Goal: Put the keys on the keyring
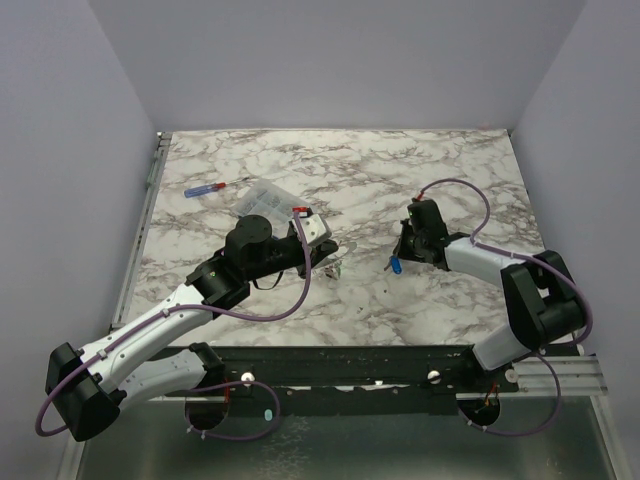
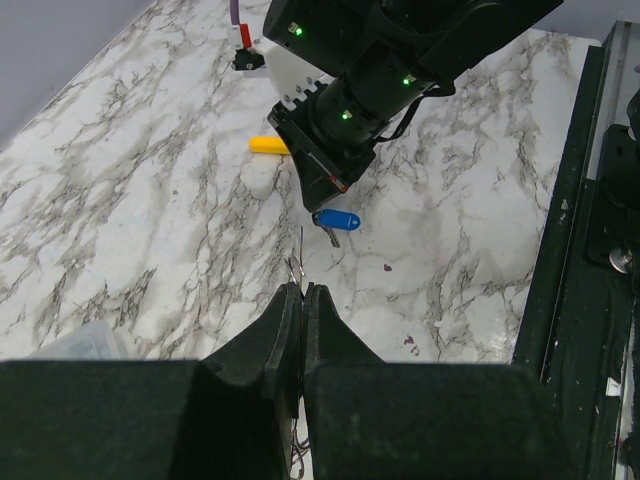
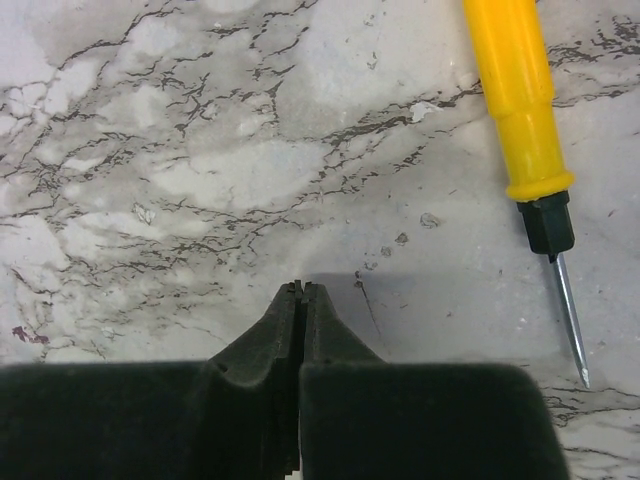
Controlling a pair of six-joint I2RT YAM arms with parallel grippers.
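Observation:
My left gripper (image 2: 302, 290) is shut on the keyring (image 2: 300, 255), a thin silver wire that sticks out past the fingertips and also shows low between the fingers. In the top view this gripper (image 1: 331, 264) is near the table's middle. A blue-tagged key (image 2: 337, 219) lies just beyond the wire, right by the tip of my right gripper (image 2: 322, 195). It also shows in the top view (image 1: 397, 266). My right gripper (image 3: 301, 287) is shut a little above the marble, with nothing visible between its jaws. No other keys are in view.
A yellow-handled screwdriver (image 3: 515, 100) lies beside the right gripper, also in the left wrist view (image 2: 268, 145). A red-and-blue screwdriver (image 1: 215, 187) and a clear compartment box (image 1: 265, 197) sit at the back left. The black rail (image 1: 380, 365) runs along the near edge.

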